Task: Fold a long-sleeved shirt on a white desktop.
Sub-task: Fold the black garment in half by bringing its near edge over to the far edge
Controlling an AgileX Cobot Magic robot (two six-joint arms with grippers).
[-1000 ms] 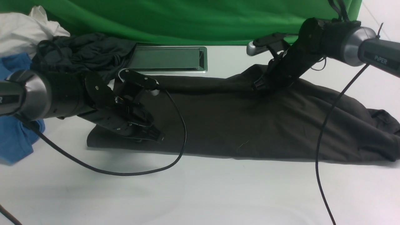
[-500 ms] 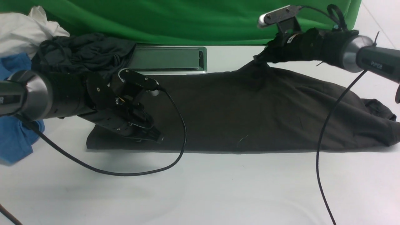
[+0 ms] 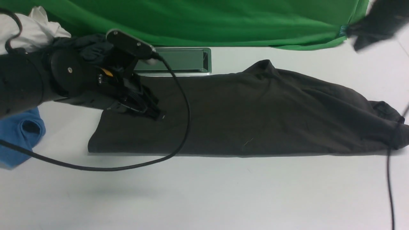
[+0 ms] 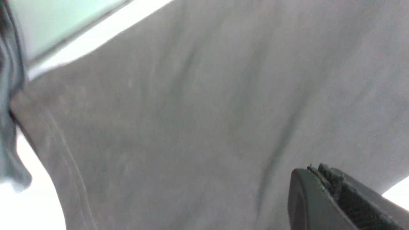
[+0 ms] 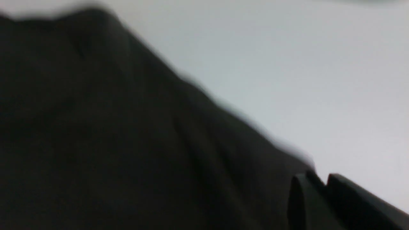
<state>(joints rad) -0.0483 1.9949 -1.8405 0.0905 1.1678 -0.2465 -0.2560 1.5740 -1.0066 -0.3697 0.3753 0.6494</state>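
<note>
The white desktop [image 3: 204,191] carries the long-sleeved shirt [image 3: 255,118], laid out as one long dark band, probably so that a crosswise fold can follow. Its hem end lies directly beneath the left gripper [image 3: 158,115], whose fingers are pressed together on nothing, well above the cloth. The right gripper [image 5: 321,191] hangs well clear of the shirt, and its fingers are slightly parted.
</note>
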